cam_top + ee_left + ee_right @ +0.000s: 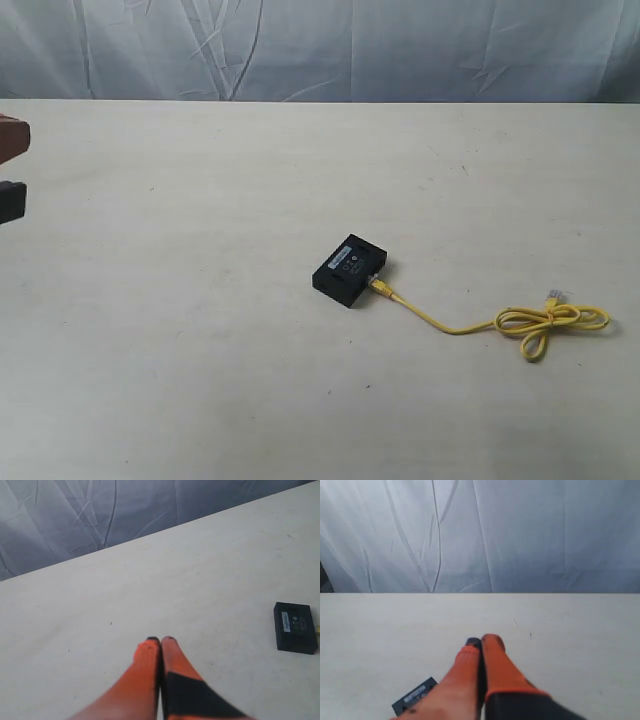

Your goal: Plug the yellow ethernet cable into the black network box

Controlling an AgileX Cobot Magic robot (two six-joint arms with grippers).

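The black network box (350, 270) lies flat on the table, right of centre, with a pale label on top. The yellow ethernet cable (450, 325) runs from the box's right side to a bow-like loop (548, 322) with a clear plug (553, 295) beyond it. The near plug (381, 287) meets the box's side; I cannot tell if it is seated. My left gripper (160, 640) is shut and empty, well away from the box (295, 627). My right gripper (482, 641) is also shut and empty, raised above the box (415, 696).
The pale table (200, 350) ends at a wrinkled grey-white backdrop (320, 50). Part of the left arm (12, 170) shows at the exterior view's left edge. The right arm is outside that view.
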